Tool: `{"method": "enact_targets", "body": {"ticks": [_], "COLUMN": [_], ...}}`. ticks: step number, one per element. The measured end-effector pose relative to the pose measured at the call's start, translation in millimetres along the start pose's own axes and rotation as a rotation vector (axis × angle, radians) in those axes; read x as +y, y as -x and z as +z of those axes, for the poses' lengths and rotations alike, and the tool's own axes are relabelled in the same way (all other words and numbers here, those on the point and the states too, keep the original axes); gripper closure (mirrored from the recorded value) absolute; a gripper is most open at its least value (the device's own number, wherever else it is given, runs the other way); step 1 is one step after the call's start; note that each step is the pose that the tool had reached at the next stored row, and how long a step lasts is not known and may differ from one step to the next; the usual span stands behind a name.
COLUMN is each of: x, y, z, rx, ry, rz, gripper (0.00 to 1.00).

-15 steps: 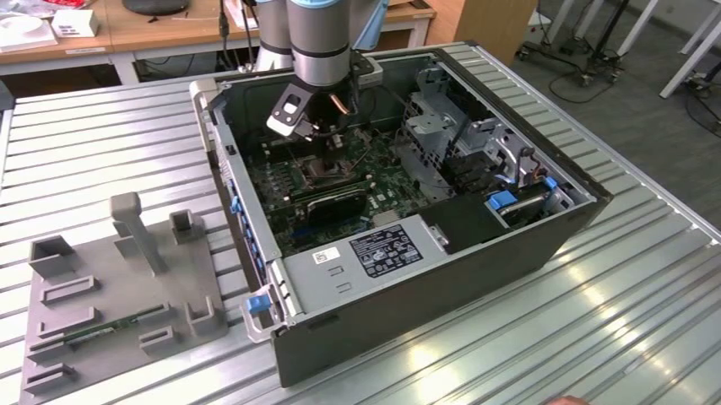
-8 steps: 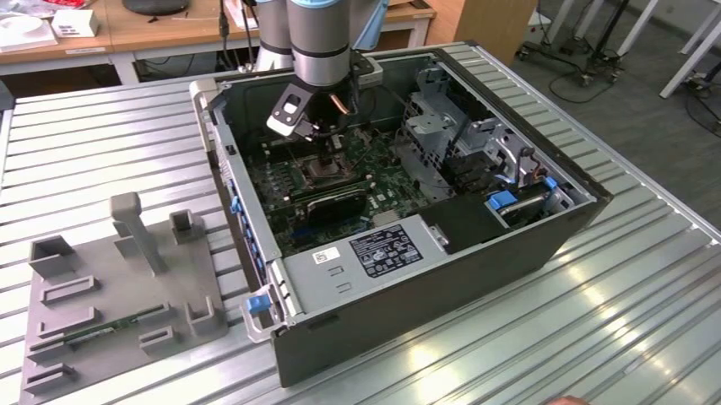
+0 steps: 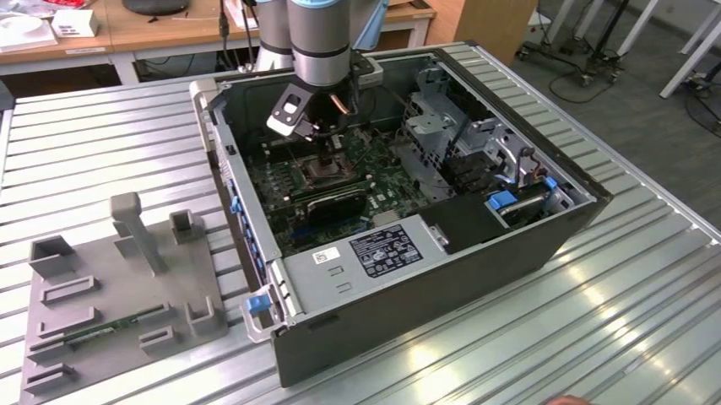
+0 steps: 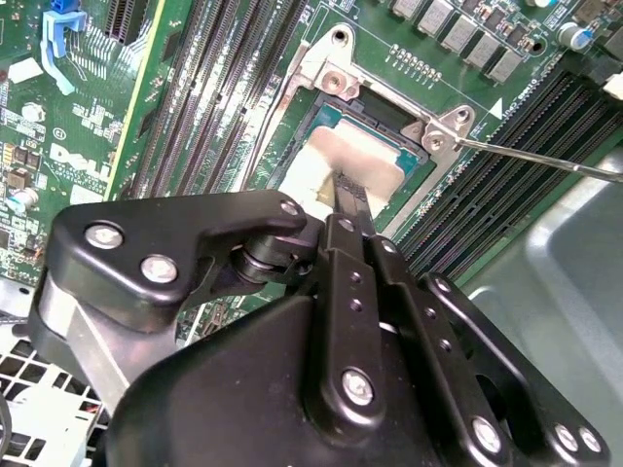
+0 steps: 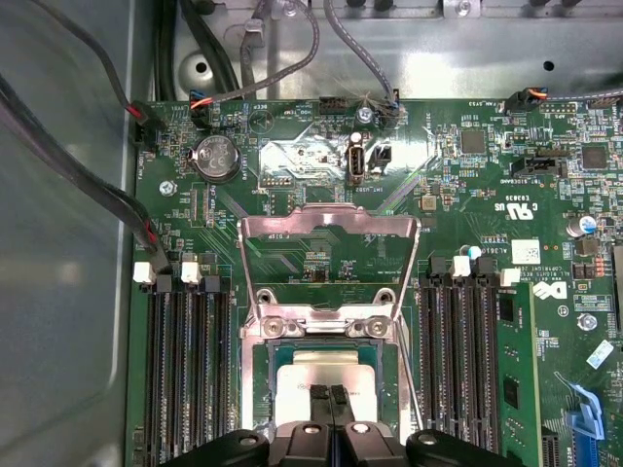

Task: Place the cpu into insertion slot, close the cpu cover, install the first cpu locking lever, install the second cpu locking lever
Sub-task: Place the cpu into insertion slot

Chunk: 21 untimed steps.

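Gripper (image 5: 328,394) low inside the open computer case (image 3: 451,253), nose pointed at the motherboard (image 5: 292,156). Its two slim fingers are pinched together, tip against tip, with nothing between them. Right under those tips is the cpu (image 5: 326,370), pale face up, lying flat in the insertion slot (image 5: 255,375). In the second wrist view the tips of the gripper (image 4: 348,190) come right down to the cpu (image 4: 355,156); whether they press on it I can't tell. Just beyond the fingertips the cpu cover (image 5: 329,226) stands swung up on its hinge, wide open. Black memory slots (image 5: 185,370) flank the tool on both sides. A thin locking lever (image 4: 545,163) juts out past the slot's corner, unlatched.
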State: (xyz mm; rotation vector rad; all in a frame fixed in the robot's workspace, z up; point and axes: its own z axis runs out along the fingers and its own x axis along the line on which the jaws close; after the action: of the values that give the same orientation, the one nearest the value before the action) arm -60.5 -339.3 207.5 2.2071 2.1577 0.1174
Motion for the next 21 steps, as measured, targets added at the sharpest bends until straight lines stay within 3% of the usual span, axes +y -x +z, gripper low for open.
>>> {"method": "enact_targets", "body": {"ticks": [2,3,5,6,10,16,21], "x": [0.0,0.2,0.5,0.6,0.6,5.6,5.9], "y": [0.0,-0.1,0.0,0.0,0.0,-0.1,-0.1], "z": [0.0,0.3,0.4,0.5,0.4,1.4,4.9], "rx": [0.0001,0.0001,-0.0009,-0.0013,-0.0015,-0.0013,-0.0013], "ry": [-0.0012,-0.0107,-0.0469,-0.0575,-0.0592,-0.0592,-0.0591], "rz": [0.0,0.0,0.001,0.001,0.001,0.001,0.001], "gripper": [0.89,0.89,0.89,0.89,0.89,0.89,0.89]}}
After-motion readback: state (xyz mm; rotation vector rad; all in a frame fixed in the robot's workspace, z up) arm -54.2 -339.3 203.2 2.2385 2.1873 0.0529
